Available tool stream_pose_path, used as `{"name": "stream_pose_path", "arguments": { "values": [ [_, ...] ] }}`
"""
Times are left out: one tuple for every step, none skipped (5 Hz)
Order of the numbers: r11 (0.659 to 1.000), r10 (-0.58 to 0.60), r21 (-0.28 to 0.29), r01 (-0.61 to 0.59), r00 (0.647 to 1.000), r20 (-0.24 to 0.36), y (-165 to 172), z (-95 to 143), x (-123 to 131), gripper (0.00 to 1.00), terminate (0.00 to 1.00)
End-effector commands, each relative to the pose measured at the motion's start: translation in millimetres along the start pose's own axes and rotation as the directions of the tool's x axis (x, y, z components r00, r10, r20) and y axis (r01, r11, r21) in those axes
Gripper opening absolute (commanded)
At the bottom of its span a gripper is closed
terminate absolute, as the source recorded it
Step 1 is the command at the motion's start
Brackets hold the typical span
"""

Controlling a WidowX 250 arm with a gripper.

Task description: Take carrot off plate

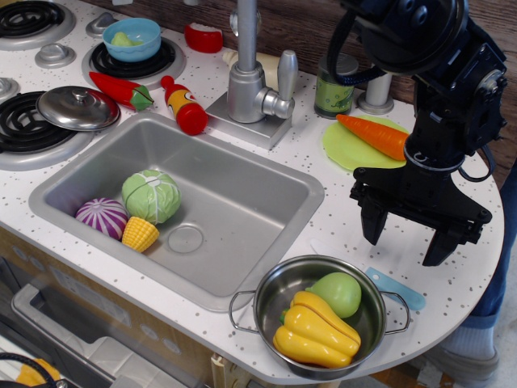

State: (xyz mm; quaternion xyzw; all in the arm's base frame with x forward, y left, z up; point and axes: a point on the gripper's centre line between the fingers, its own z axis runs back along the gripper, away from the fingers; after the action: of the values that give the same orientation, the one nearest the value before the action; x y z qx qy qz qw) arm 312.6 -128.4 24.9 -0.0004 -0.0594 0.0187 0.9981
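At the front edge of the counter, we are seeing a little metal pot (266,303) with two handles. A yellow pepper (317,330) and a green fruit (337,293) are lying inside it. Just beside the pot, toward the right edge, a light blue flat tool (399,292) is lying on the counter.

A bit farther back, we are looking at the black gripper (407,236). It is hanging above the counter near the right edge. Its two fingers are spread wide apart and are holding nothing.

In the middle, the sink (242,190) is holding a green cabbage (151,196), a purple onion (102,217) and a small yellow corn (140,234).

Behind the gripper, the carrot (376,136) is lying on the plate (347,149), near the back right edge. Its pointy tip is facing left. The gripper is not touching it.

Farther back, we are seeing the faucet (249,77), a green can (333,94), a red bottle (183,105) and a red chili pepper (119,89). In the far left corner, a blue bowl (132,39) is sitting on a burner (161,58), and a silver lid (78,107) is resting on another.
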Motion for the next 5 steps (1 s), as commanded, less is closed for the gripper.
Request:
{"name": "stream_pose_path", "arguments": {
  "values": [
    [1.000,0.000,0.000,0.000,1.000,0.000,0.0,0.0,0.0,1.00,0.00],
    [0.969,-0.249,0.000,0.249,0.968,0.008,3.9,16.9,15.2,1.00,0.00],
    [0.883,-0.470,0.018,0.469,0.882,0.031,6.9,29.2,30.4,1.00,0.00],
    [0.761,-0.649,0.011,0.649,0.760,0.038,7.5,43.3,52.1,1.00,0.00],
    [0.594,-0.804,0.009,0.804,0.594,0.039,11.7,50.2,73.8,1.00,0.00]
  ]
}}
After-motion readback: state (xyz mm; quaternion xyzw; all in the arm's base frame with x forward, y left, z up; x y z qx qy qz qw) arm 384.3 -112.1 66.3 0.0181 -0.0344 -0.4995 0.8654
